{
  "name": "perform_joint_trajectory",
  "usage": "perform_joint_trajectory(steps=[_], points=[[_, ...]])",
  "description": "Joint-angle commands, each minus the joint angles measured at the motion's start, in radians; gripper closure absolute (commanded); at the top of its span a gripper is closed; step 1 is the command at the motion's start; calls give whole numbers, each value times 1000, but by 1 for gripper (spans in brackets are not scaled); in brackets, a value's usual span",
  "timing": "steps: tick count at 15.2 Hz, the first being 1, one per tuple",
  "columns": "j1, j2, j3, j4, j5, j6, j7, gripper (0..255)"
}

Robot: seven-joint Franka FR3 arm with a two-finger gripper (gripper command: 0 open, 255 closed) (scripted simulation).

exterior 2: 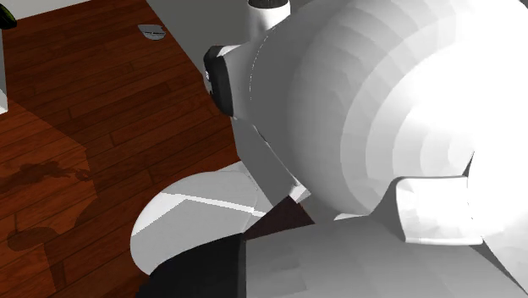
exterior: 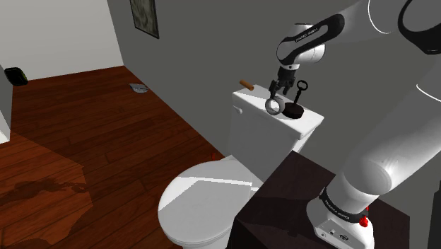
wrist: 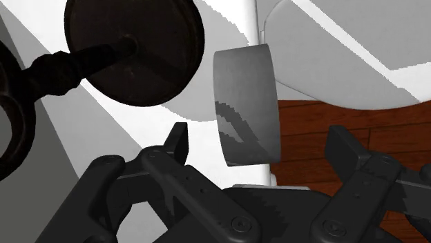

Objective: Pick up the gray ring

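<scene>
Closest to the wrist camera, the gripper [wrist: 261, 141] holds its two black fingers [wrist: 178, 141] well apart: the claw is open. The gray ring [wrist: 245, 103] sits between and just beyond the fingers, and neither finger touches its band. The ring stands on edge on the white tank lid [exterior: 258, 105] of a toilet, just beside the round base of a dark candlestick [wrist: 138, 55] whose turned stem ends in a loop. The tank is closed by that lid, its inside hidden. On top it bears the ring, the candlestick and a short brown stub [exterior: 244, 83] at the far corner. The bowl cover [exterior: 201, 201] is down as well. The shoulder view adds what the wrist view lacks. The white arm [exterior: 389, 141] arches from its dark stand [exterior: 283, 205] over to the tank, and the gripper hangs right above the ring. A framed picture [exterior: 145, 15] is on the grey wall, and a small grey thing [exterior: 138, 88] lies on the wood floor [exterior: 85, 141]. In the second exterior view the arm's white shell looms in front, with the bowl cover and floor beside it.
</scene>
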Motion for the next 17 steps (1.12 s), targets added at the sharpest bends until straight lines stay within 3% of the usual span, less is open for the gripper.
perform_joint_trajectory(steps=[1, 8, 9, 17], points=[[-3, 23, -6, 0, 13, 24, -14, 0], [-3, 70, -8, -32, 36, 99, -30, 0], [-3, 68, -8, -34, 35, 100, -29, 255], [-3, 68, -8, -34, 35, 100, -29, 255]])
